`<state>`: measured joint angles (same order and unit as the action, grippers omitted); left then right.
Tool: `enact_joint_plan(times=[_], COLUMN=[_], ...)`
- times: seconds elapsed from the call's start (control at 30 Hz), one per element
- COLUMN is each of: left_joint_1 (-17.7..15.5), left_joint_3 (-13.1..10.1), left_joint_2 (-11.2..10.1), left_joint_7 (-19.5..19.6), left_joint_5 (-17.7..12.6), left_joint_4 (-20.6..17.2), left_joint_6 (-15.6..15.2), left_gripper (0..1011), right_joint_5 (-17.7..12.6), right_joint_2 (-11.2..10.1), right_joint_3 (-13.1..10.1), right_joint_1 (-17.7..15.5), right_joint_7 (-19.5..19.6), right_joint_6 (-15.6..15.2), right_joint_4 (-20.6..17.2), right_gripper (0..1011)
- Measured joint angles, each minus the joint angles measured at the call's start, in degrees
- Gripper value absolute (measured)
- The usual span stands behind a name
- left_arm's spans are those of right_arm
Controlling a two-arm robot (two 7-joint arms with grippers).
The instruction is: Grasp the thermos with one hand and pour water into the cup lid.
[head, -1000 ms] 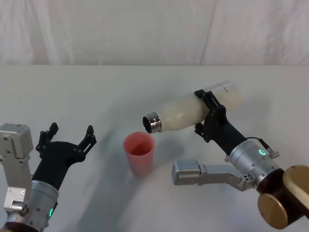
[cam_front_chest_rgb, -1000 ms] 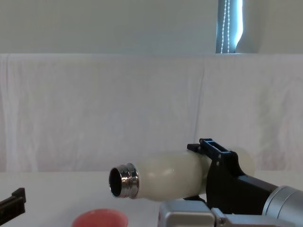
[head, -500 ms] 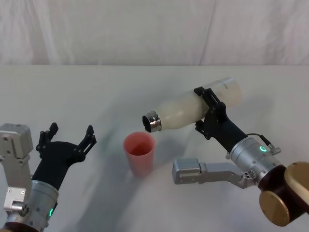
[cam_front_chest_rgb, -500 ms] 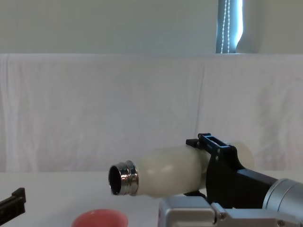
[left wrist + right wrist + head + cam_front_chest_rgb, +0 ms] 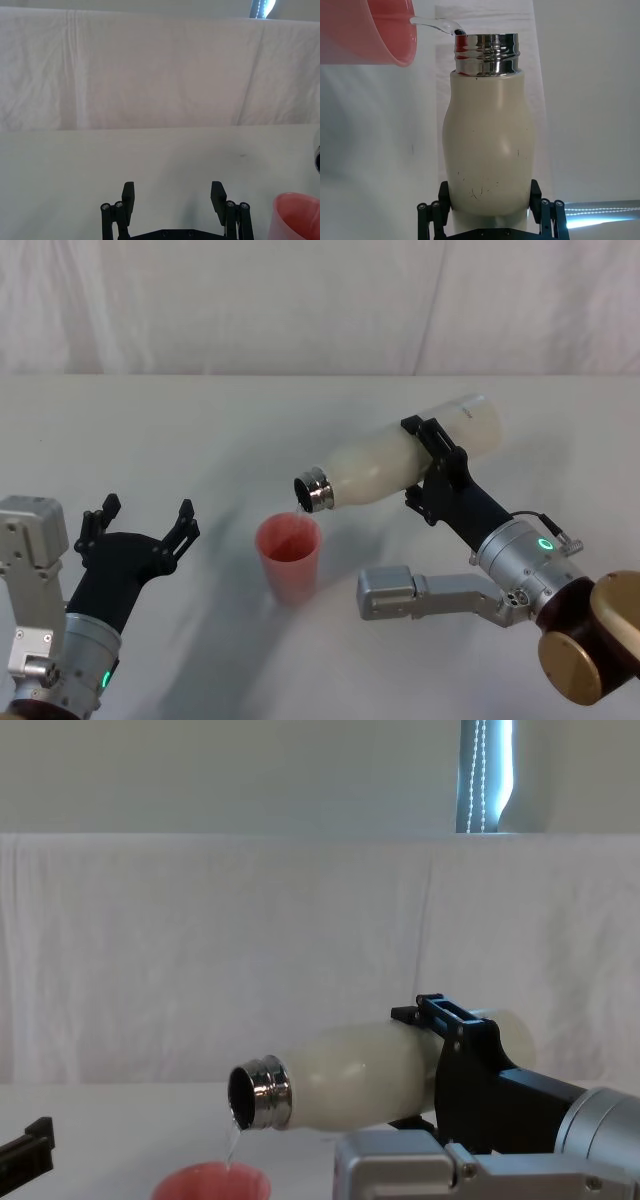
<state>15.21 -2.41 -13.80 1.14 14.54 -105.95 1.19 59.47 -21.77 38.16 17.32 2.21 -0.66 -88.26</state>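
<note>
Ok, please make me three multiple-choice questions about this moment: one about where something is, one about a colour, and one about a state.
1. Where is the neck of the thermos?
A. Just above the cup lid's rim
B. Flat on the table
C. Inside the left gripper

2. What colour is the cup lid?
A. Blue
B. Salmon pink
C. Black

3. What is the state of the left gripper?
A. Shut on the cup lid
B. Shut on the thermos
C. Open, holding nothing

Answers: 1 A, the right gripper holds the thermos tilted, chrome mouth over the cup lid with a thin stream of water falling in. 2 B, the cup lid is pink in the head view. 3 C, its fingers stand apart beside the cup lid.
</note>
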Motion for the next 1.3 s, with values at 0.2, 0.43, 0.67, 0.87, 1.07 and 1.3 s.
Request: enact_joint_plan(times=[0.2, 0.43, 0.67, 0.87, 1.07, 1.3], left_joint_1=[0.0, 0.0, 0.0, 0.0, 0.0, 0.0], left_joint_3=[0.0, 0.0, 0.0, 0.0, 0.0, 0.0], left_joint_2=[0.0, 0.0, 0.0, 0.0, 0.0, 0.0], left_joint_7=[0.0, 0.0, 0.0, 0.0, 0.0, 0.0], left_joint_5=[0.0, 0.0, 0.0, 0.0, 0.0, 0.0], left_joint_4=[0.0, 0.0, 0.0, 0.0, 0.0, 0.0], left_joint_6=[0.0, 0.0, 0.0, 0.0, 0.0, 0.0], left_gripper=[1001, 1001, 1001, 1001, 1001, 1001], right_joint_5=[0.1, 0.2, 0.4, 0.6, 0.8, 0.9], right_joint_2=[-0.2, -0.2, -0.1, -0.1, -0.1, -0.1], right_joint_3=[0.1, 0.1, 0.3, 0.4, 0.6, 0.8], right_joint_1=[0.1, 0.2, 0.4, 0.5, 0.7, 0.8], right_joint_7=[-0.3, -0.3, -0.3, -0.2, -0.2, -0.2], right_joint_6=[-0.1, -0.2, -0.3, -0.4, -0.4, -0.4], right_joint_4=[-0.3, -0.4, -0.4, -0.4, -0.3, -0.2], right_gripper=[950, 950, 950, 950, 950, 950])
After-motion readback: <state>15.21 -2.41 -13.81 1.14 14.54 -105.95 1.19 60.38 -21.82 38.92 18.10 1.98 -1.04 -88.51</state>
